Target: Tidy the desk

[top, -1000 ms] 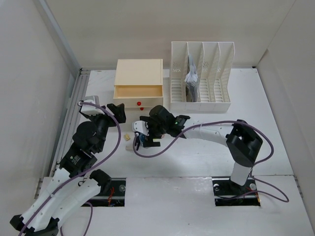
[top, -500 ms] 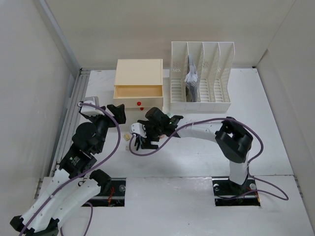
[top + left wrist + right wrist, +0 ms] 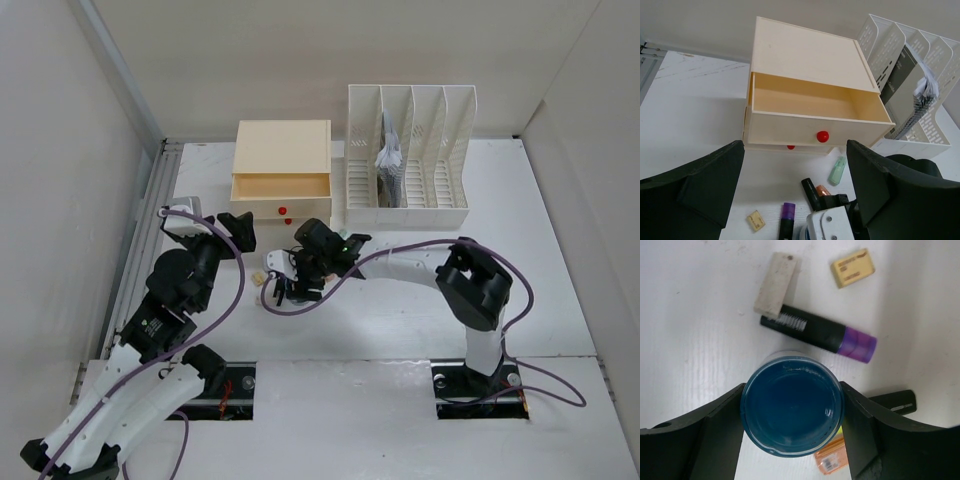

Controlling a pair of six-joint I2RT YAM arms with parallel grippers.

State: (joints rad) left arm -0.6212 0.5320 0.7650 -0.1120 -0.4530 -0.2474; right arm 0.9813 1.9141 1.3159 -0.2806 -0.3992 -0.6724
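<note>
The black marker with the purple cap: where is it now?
In the right wrist view the marker lies on the desk just above the round blue jar, beside the white block.

Marker (image 3: 817, 333), tan eraser (image 3: 853, 267), blue jar (image 3: 791, 410) crowd the drawer box's (image 3: 281, 160) front — the desk's (image 3: 560, 230) right side seems open.

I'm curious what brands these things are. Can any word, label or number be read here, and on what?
None can be read.
Yellow eraser: dark print, too blurred.
Black marker: white print on its barrel, too small.
Orange item: print, blurred and half hidden.
Grey book in the file rack: faint lettering, unreadable.
Blue jar: plain lid, no text.
</note>
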